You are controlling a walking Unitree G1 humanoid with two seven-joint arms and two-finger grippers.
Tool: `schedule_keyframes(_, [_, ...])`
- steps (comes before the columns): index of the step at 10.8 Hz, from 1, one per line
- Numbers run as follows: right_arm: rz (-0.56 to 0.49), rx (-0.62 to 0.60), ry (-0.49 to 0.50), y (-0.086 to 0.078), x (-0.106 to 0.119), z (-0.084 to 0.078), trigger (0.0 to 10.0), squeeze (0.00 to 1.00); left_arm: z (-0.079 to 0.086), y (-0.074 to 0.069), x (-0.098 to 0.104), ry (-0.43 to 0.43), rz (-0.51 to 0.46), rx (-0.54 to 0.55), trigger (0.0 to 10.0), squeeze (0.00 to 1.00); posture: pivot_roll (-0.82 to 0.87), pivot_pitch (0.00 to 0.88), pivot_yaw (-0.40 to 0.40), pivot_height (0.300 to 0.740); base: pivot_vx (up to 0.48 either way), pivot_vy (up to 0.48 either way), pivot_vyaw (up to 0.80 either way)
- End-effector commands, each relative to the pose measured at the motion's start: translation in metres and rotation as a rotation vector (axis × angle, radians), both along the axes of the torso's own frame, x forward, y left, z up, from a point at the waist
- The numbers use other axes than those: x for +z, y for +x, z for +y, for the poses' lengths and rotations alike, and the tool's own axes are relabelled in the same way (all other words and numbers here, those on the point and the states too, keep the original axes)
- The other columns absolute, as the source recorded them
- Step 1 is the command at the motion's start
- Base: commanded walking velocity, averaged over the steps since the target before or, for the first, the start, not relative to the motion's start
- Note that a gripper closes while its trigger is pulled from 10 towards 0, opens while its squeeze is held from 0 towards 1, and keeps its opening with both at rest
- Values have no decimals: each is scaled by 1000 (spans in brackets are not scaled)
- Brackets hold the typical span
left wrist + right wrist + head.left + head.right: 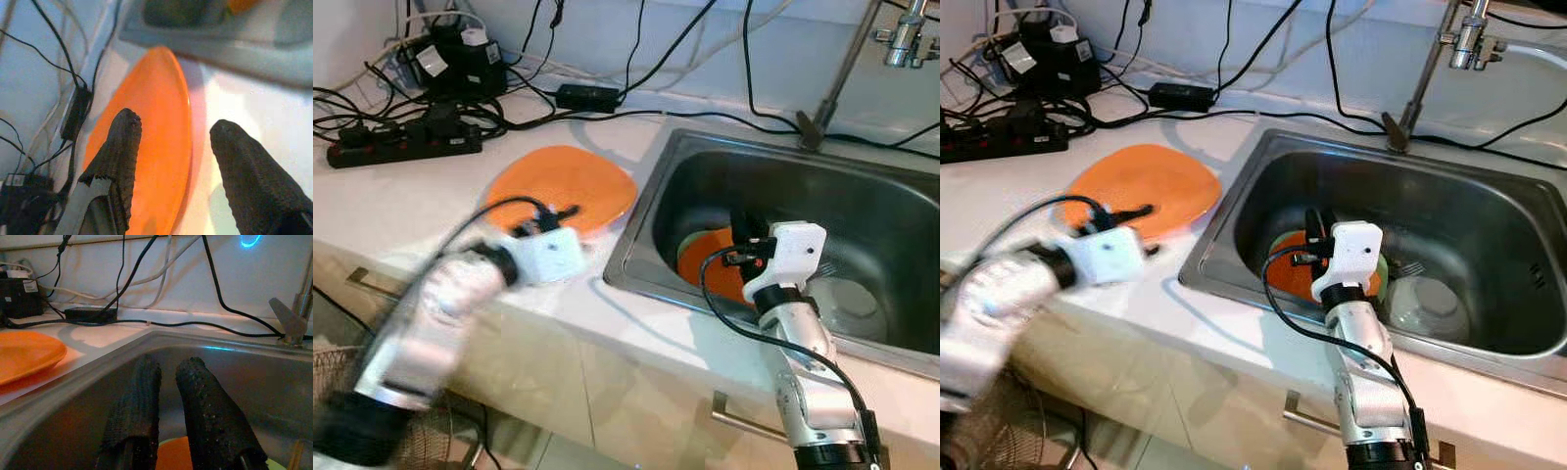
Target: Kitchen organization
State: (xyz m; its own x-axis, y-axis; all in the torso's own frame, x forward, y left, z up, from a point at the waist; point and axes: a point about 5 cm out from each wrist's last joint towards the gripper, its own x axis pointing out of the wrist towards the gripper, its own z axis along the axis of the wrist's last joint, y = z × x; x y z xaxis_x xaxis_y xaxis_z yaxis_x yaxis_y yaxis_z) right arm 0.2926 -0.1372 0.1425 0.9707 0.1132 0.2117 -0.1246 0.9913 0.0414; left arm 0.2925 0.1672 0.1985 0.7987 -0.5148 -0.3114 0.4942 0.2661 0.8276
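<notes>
Judging by the layout, the tidying is partway through: one flat orange plastic plate [563, 186] lies on the white table [391, 211], left of the steel sink [1263, 162]. The left gripper [171, 166] hovers at its near edge, jaws spread, gripping nothing. An orange dish on a green one [1285, 277] and a clear glass bowl [1427, 305] wait in the basin, where the right gripper [168, 416] reaches, jaws almost together, empty.
</notes>
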Motion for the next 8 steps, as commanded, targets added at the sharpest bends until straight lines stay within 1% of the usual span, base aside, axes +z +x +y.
schedule_keyframes(1, [52, 12, 21, -2, -12, 5, 10000, 0, 0, -3, 6, 67, 23, -13, 10000, 0, 212, 54, 11, 740, 0, 0, 0])
schedule_keyframes(2, [55, 9, 22, -2, -13, 5, 10000, 0, 9, -2, 9, 182, 6, 16, 10000, 0, 217, 61, 10, 740, 0, 0, 0])
schedule_keyframes(4, [59, 11, 27, -2, -14, 7, 10000, 0, 18, 0, 6, 240, 9, 56, 10000, 0, 219, 67, 11, 740, 0, 0, 0])
schedule_keyframes(5, [60, 13, 31, -1, -13, 8, 10000, 0, 21, 1, 0, 285, 14, 76, 10000, 0, 216, 70, 10, 740, 0, 0, 0])
schedule_keyframes(8, [60, 8, 37, 0, -13, 9, 10000, 0, 20, 11, -26, 261, -26, 148, 10000, 0, 206, 77, 12, 740, 0, 0, 0])
